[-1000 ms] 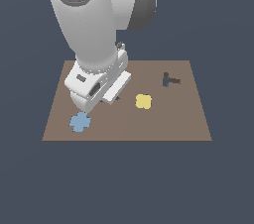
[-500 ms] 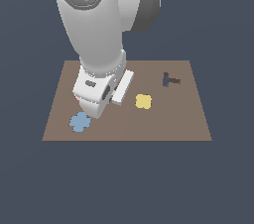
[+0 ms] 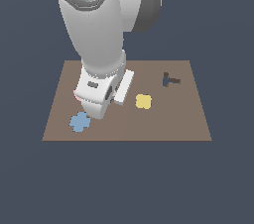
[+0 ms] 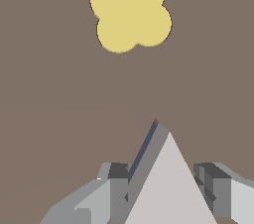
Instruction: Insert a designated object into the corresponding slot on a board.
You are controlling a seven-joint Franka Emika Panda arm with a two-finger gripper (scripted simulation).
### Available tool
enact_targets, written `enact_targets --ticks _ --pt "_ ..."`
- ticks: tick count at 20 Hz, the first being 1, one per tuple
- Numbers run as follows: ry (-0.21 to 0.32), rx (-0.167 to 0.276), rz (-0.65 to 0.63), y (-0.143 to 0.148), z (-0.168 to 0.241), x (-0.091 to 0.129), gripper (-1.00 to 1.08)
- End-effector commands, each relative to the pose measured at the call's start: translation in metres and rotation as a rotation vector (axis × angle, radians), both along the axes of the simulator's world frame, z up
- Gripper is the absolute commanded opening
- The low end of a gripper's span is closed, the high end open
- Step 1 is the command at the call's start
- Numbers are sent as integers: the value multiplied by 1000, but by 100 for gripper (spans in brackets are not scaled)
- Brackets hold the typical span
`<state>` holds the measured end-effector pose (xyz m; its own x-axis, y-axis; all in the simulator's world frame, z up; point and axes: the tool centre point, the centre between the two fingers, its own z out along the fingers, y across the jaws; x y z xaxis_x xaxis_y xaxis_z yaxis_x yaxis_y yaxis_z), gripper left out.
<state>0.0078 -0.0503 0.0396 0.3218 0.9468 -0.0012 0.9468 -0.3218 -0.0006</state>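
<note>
One board (image 3: 163, 124), flat and brown, bearing one yellow clover shape (image 3: 143, 101), one blue cross shape (image 3: 79, 122), one dark T-shaped slot (image 3: 169, 80) and a sliver of pink (mostly hidden by the arm). Claw (image 4: 161, 178) pinching a pale grey wedge (image 4: 166, 188) above the board, near the yellow shape.

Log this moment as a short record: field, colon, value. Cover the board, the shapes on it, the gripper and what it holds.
surface: brown board, flat
yellow shape: four-lobed, lying on the board, free of the gripper
blue shape: cross-like, near the board corner at the exterior view's left
dark shape: T-like, toward the exterior view's right
pink shape: only an edge shows behind the arm
gripper: low over the board, shut on a grey triangular piece
</note>
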Motion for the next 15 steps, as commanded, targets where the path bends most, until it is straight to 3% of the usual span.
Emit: enact_targets --ticks 1,5,6,15 --pt "0 0 1 0 -3 0 -100" --pt "0 -1 2 0 -9 0 -100" --pt "0 -1 2 0 -9 0 100" --pt "0 -1 2 0 -9 0 100"
